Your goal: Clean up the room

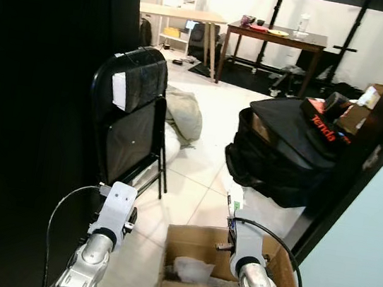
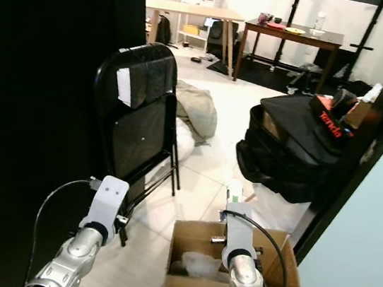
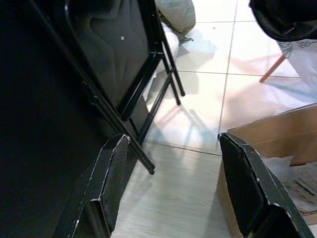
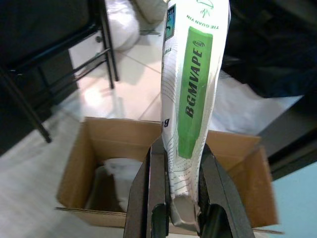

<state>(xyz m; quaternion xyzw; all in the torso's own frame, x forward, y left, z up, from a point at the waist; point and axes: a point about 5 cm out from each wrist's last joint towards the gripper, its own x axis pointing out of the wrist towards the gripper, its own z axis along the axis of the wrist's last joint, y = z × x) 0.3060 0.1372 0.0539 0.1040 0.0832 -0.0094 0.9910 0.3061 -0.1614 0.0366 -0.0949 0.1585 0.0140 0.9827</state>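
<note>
My right gripper [image 4: 181, 161] is shut on a white packet [image 4: 190, 94] with a green label, held upright above an open cardboard box [image 4: 79, 163]. In the head view the packet [image 1: 235, 195] stands up from the right wrist over the box [image 1: 199, 239] on the floor in front of me. Crumpled clear plastic [image 1: 192, 268] and some paper lie inside the box. My left gripper [image 3: 173, 148] is open with nothing between its fingers, low over the floor beside the box and near the legs of a black folding chair [image 3: 124, 64].
The black folding chair [image 1: 134, 118] stands ahead on the left, with grey cushions or sacks [image 1: 185, 114] behind it. A large black bag [image 1: 282, 156] with a red-lettered box [image 1: 322, 126] on top sits ahead on the right. A pale wall [image 1: 369, 247] is close on the right. Tables [image 1: 274, 35] stand at the back.
</note>
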